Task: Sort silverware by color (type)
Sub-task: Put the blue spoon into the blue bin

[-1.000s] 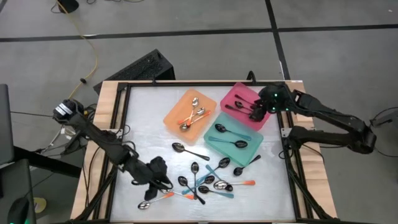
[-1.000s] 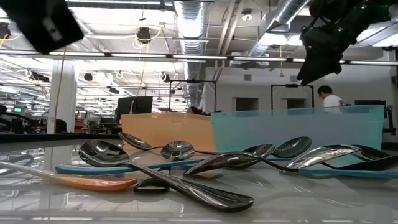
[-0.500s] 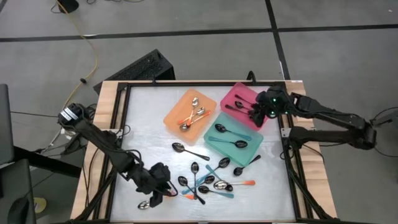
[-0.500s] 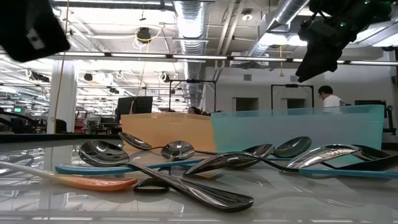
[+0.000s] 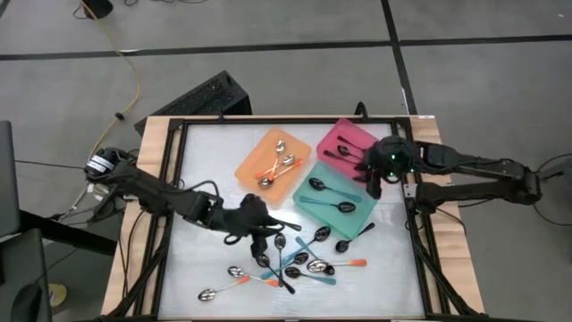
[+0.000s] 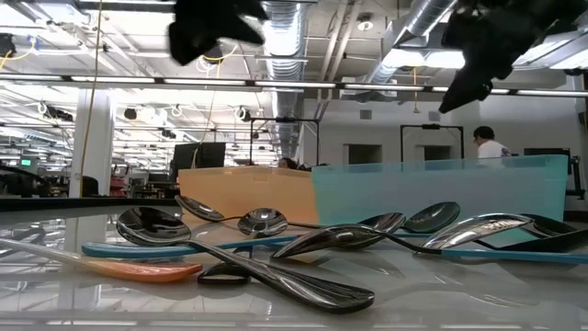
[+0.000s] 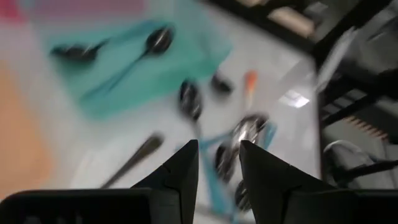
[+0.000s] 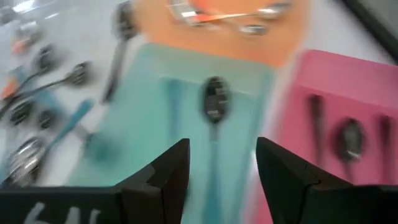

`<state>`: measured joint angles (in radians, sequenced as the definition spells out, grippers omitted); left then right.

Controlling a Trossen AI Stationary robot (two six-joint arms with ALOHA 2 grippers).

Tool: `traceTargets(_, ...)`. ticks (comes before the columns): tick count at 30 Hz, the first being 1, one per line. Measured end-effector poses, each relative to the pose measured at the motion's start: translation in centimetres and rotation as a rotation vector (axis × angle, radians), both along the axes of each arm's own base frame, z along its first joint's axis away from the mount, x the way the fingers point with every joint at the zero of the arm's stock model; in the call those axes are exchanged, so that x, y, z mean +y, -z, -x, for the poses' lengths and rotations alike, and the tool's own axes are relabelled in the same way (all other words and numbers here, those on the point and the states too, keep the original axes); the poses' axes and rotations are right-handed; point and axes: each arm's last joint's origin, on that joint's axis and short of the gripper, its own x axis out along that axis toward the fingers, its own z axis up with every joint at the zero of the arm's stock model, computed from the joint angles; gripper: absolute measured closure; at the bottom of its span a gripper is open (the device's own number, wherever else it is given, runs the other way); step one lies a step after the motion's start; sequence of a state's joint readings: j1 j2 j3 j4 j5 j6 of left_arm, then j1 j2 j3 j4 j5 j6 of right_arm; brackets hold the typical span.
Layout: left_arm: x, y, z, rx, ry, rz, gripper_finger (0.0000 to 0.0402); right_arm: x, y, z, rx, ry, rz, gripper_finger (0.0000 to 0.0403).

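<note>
Probably an open-plan lab: exposed ceiling ducts (image 6: 285,28), distant desks, bare concrete floor (image 5: 268,54).

I see a glossy white desk (image 5: 210,179) edged in pale wood, mirroring the spoons (image 6: 276,241), whose polished metal bowls gleam. Their orange and teal handles look like smooth plastic. The orange tray (image 5: 255,156), teal tray (image 5: 357,219) and pink tray (image 5: 344,134) look matt plastic.

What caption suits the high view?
Both open hands, left and right, hover above loose spoons and three trays.
</note>
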<state>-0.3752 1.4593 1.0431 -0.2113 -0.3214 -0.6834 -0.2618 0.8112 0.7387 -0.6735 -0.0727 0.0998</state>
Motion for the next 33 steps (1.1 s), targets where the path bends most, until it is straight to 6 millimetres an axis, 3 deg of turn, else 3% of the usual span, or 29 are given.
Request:
traceTargets(6, 0.2, -1.9, -1.0, -0.191, 0.079, 0.017, 0.0299, 3.3, 0.2, -0.3, 0.018, -0.164, -0.058, 0.0211)
traceTargets(11, -0.2, -1.7, -0.8, -0.165, 0.138, 0.037, 0.0299, 6.4, 0.4, -0.2, 0.044, -0.235, -0.134, 0.0211)
traceTargets(24, 0.3, -1.1, -0.7, -0.125, 0.012, -0.148, 0.0299, 13.6, 2.8, -1.4, 0.074, -0.073, -0.241, 0.0211)
traceTargets(33, 0.0, -0.4, -1.2, -0.132, -0.043, -0.142, 0.0299, 16.9, 4.7, -2.6, 0.092, -0.025, -0.340, 0.0211)
